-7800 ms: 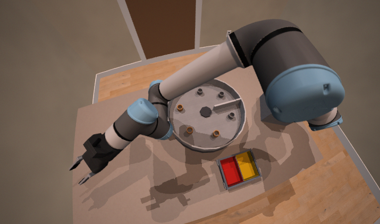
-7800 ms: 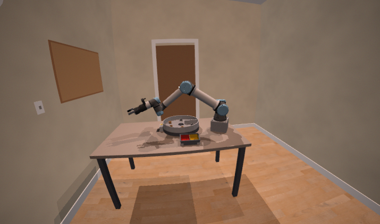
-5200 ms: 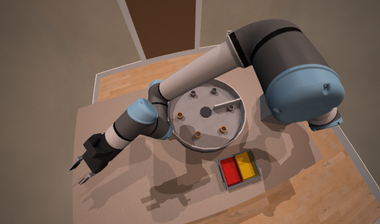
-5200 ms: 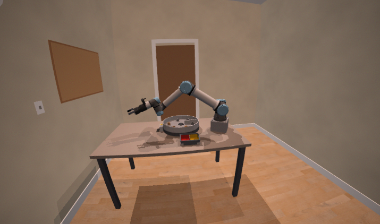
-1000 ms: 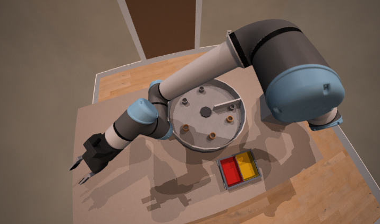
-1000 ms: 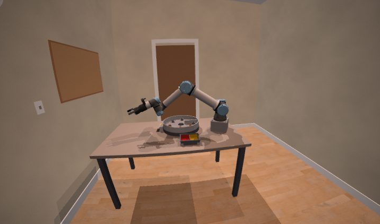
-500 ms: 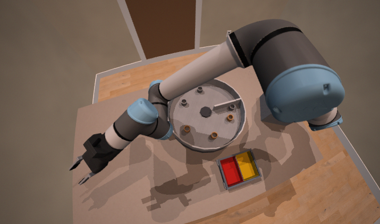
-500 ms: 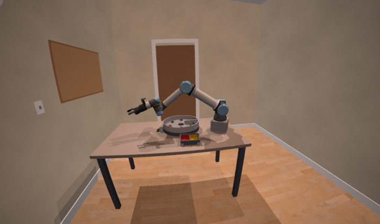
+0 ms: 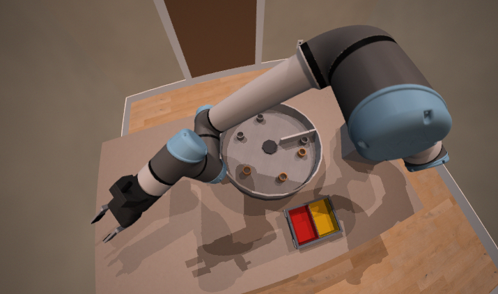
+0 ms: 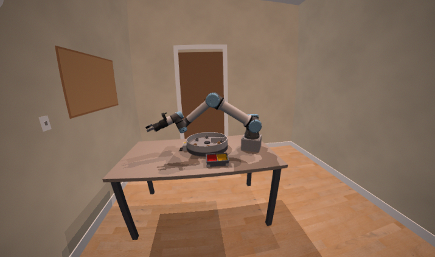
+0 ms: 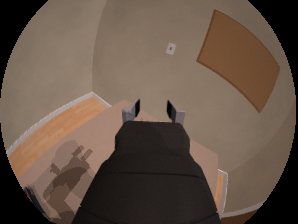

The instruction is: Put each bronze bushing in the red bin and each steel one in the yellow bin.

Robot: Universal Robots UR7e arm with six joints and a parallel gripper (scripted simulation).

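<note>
My gripper (image 9: 104, 226) (image 10: 148, 127) (image 11: 153, 105) is open and empty, high over the table's left end, well left of the turntable (image 9: 268, 126) (image 10: 207, 148). Three bronze bushings stand on the turntable: one (image 9: 246, 173) at the front left, one (image 9: 282, 180) at the front, one (image 9: 301, 155) at the right. Three grey steel bushings stand there too: one (image 9: 239, 138) at the left, one (image 9: 260, 120) at the back, one (image 9: 304, 143) at the right beside the divider. The red bin (image 9: 302, 226) (image 10: 211, 157) and yellow bin (image 9: 324, 218) (image 10: 222, 156) show nothing inside.
A raised wall rings the turntable, and a thin divider (image 9: 294, 136) reaches from near its dark hub (image 9: 269, 147) to the right wall. My forearm passes over its back left edge. The bins share a grey tray in front of it. My base (image 10: 251, 144) stands at the right.
</note>
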